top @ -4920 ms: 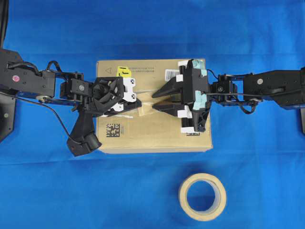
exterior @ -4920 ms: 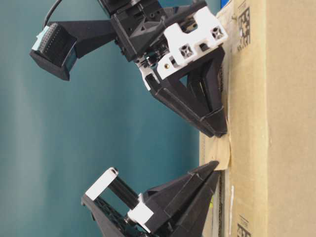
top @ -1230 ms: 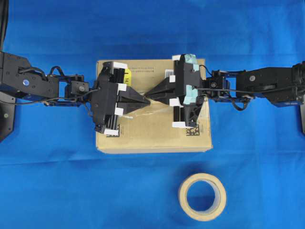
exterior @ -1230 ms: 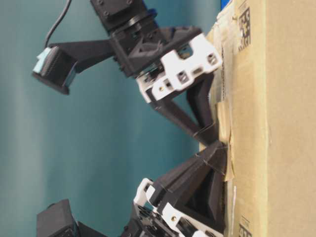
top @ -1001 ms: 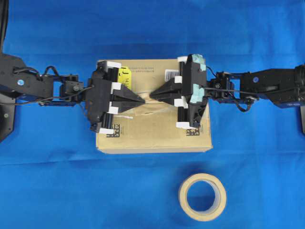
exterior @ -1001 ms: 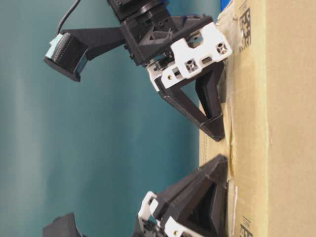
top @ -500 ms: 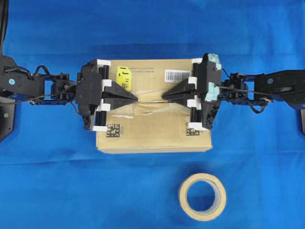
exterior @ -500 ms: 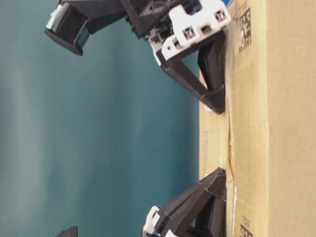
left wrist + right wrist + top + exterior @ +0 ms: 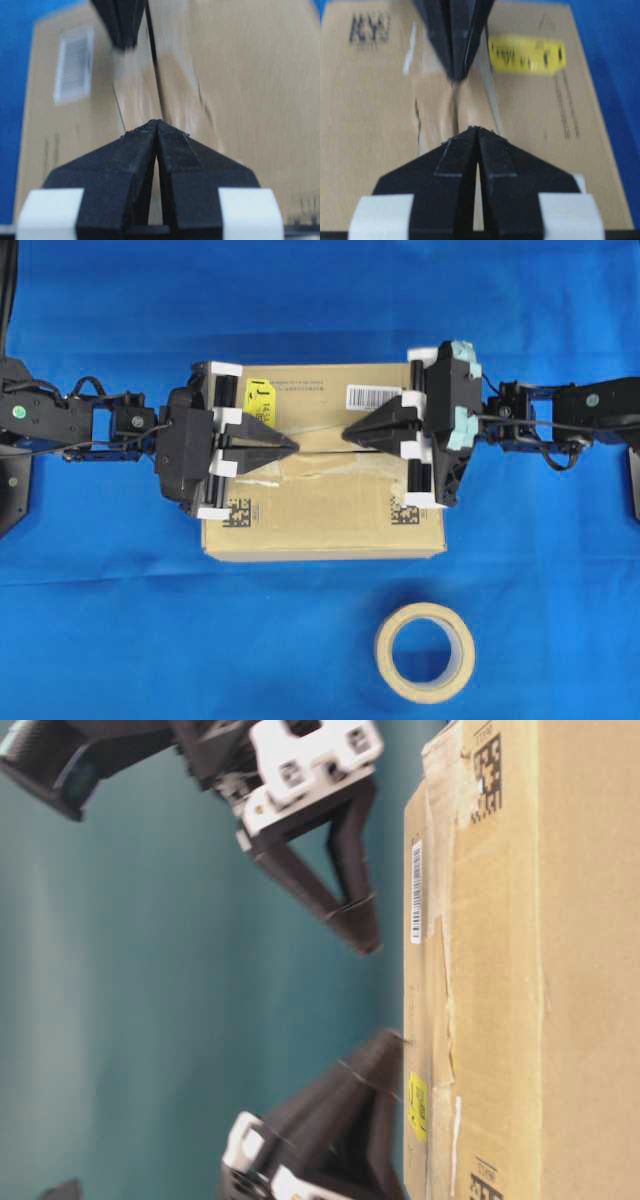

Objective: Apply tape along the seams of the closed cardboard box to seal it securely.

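The brown cardboard box (image 9: pixel 320 520) sits mid-table with its yellow sticker (image 9: pixel 259 392) and barcode label (image 9: pixel 375 396) facing up. A flat tan piece of tape (image 9: pixel 320 466) lies on the top beside the dark seam (image 9: pixel 320 451), wrinkled in the right wrist view (image 9: pixel 436 110). My left gripper (image 9: pixel 297 445) is shut and empty, pointing right over the seam. My right gripper (image 9: pixel 345 433) is shut and empty, pointing left. The table-level view shows both tips (image 9: pixel 368 948) (image 9: pixel 390 1040) lifted just off the box top.
A beige tape roll (image 9: pixel 425 652) lies flat on the blue cloth in front of the box, to the right. Black square codes (image 9: pixel 238 510) (image 9: pixel 404 512) mark the box top near its front corners. Pale old tape remnants edge the seam.
Both shut grippers have slid apart along the seam from the middle of the box, then risen off its top. The tape piece stays flat on the box.
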Controlling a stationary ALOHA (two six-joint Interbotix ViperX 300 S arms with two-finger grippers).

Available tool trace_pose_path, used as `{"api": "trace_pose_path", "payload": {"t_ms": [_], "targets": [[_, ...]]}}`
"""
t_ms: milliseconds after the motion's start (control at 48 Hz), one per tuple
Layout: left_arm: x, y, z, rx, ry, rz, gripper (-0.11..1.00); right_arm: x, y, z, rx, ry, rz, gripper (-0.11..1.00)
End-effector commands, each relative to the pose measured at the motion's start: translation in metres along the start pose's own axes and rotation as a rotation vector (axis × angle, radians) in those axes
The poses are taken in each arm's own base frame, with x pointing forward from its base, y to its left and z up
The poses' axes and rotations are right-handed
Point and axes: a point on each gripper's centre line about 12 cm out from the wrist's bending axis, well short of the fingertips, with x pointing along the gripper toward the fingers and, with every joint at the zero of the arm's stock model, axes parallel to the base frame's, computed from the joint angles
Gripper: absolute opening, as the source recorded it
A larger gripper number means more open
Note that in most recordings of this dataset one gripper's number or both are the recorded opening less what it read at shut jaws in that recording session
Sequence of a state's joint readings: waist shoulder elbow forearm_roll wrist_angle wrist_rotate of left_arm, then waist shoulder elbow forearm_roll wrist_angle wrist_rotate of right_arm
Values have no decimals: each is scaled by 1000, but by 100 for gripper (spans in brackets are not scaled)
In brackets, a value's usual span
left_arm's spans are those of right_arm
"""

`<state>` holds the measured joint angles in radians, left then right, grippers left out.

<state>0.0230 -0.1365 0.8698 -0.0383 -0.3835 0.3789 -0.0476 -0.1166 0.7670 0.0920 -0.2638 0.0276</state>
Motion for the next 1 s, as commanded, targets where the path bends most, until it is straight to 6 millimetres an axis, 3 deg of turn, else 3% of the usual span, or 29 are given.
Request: {"api": "trace_pose_path", "payload": {"t_ms": [0, 188, 459, 771, 980], "targets": [[5, 3, 20, 2, -60, 11, 0, 0, 3, 22, -4, -64, 9, 1], [16, -10, 26, 9, -46, -33, 0, 19, 6, 24, -6, -51, 12, 1], [25, -28, -7, -50, 81, -88, 0, 42, 11, 10, 0, -4, 19, 1], [9, -35, -39, -148, 160, -98, 0, 53, 18, -24, 28, 83, 22, 1], [-1, -38, -48, -174, 182, -101, 0, 43, 12, -49, 83, 146, -8, 1]]}}
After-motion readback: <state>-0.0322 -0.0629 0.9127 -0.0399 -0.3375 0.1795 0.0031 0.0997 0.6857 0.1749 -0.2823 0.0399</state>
